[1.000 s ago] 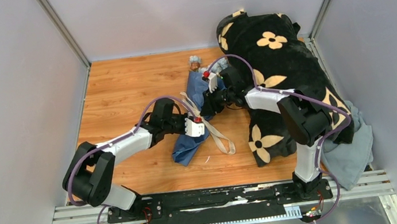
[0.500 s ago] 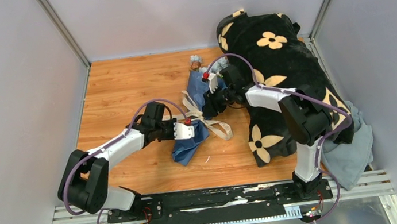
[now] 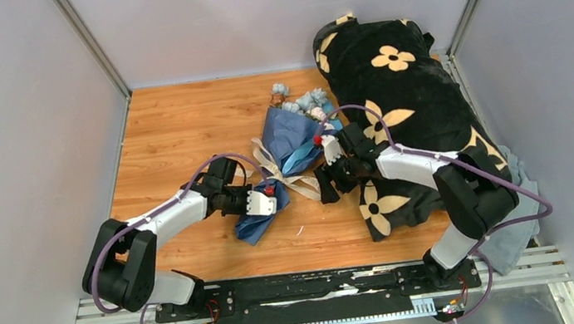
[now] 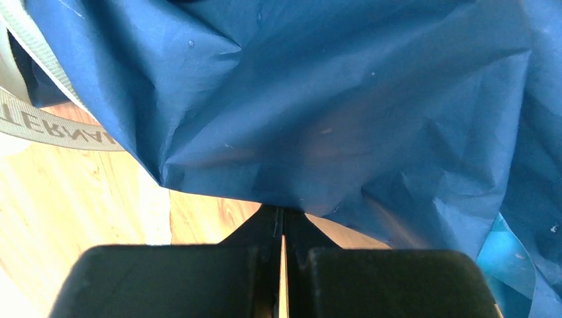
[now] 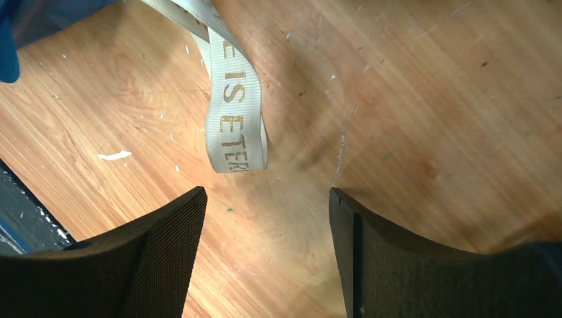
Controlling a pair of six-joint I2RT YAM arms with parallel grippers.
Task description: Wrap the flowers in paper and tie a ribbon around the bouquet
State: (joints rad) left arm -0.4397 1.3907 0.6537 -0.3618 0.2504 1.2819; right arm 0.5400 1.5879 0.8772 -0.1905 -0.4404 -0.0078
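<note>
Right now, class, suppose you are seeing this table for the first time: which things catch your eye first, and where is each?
A black blanket printed with cream flowers is heaped along the right side of the table. At the centre lies the blue paper bouquet, blooms pointing to the far edge. A cream ribbon with gold lettering trails off it, a loop of it on the wood just ahead of the open right claw.

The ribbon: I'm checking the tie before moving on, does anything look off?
Not that I can see. The ribbon is gathered around the bouquet's waist, with a knot showing and loops spreading from it; one folded loop lies on bare wood ahead of the open right end effector.
</note>
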